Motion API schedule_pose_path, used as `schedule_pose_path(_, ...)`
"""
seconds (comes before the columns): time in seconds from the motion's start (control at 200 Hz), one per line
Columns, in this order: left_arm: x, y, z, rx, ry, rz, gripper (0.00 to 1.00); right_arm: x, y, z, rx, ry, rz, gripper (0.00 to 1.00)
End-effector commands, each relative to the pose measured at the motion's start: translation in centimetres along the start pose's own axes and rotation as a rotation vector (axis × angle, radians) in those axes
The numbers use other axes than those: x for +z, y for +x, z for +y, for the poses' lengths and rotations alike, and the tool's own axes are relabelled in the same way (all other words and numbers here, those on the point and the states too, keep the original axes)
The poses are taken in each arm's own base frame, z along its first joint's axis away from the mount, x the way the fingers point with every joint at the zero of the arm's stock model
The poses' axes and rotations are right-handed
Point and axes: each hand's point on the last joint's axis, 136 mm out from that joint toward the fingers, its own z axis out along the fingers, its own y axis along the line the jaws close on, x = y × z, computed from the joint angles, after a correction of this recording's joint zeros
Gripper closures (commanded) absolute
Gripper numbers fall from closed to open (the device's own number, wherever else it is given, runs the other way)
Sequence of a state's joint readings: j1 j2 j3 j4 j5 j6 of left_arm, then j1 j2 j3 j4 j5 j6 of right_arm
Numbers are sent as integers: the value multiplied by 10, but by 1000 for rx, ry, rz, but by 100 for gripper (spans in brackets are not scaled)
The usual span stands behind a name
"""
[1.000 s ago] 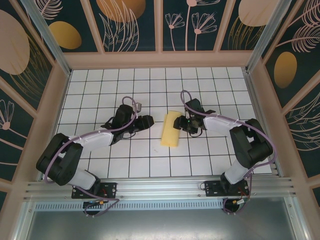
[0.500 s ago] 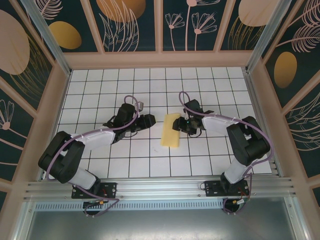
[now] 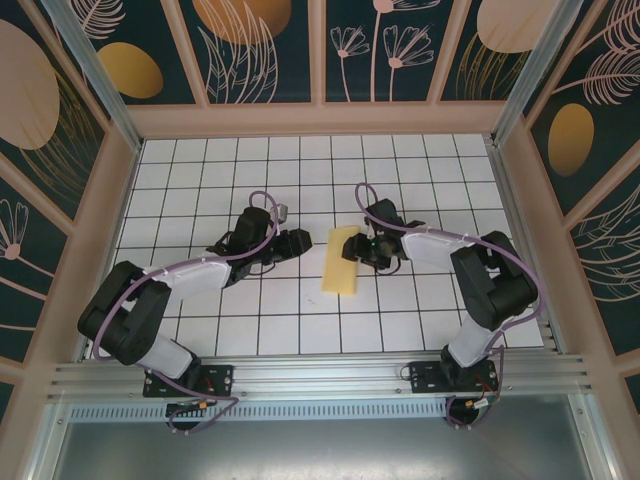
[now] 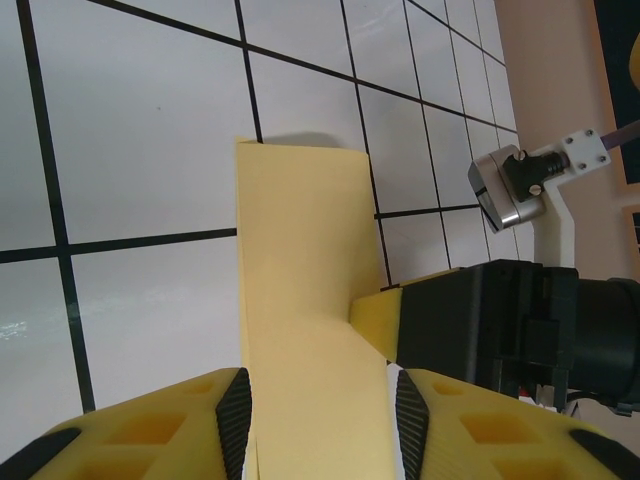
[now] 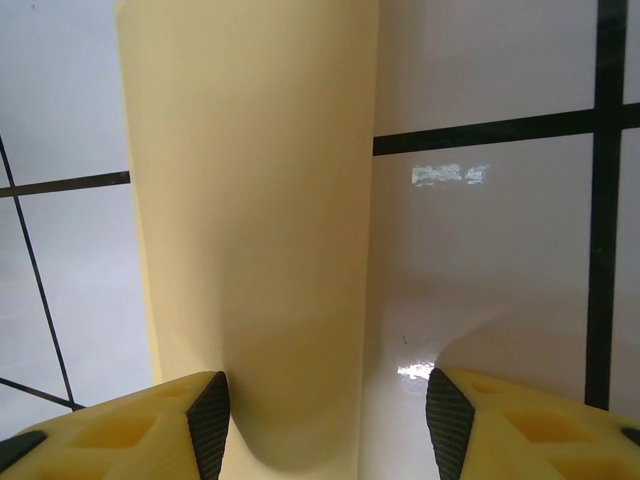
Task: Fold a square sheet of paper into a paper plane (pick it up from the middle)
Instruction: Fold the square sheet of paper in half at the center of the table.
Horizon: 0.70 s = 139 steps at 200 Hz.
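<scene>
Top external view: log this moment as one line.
paper: folded strip, flat on table | left gripper: open, just left of it | right gripper: open, at its right edge

White gridded table (image 3: pixel 200 180) bears a folded yellow paper (image 3: pixel 341 260), apparently lying flat.

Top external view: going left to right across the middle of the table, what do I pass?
Left end effector → folded yellow paper → right end effector, right at the paper's right edge.
</scene>
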<state>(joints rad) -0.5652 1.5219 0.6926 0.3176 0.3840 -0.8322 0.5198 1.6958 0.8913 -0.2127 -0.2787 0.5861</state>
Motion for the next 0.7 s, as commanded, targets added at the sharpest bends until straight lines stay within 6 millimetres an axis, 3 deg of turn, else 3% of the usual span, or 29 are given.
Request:
schedule_pose_path(0.0,3,-6,-11,15,33,-4,55,7,-2,1,14,11,-4,42)
schedule_pose_path(0.691,6,-3,-9,18,27,12,55,14,0,3,-14,25,24,39)
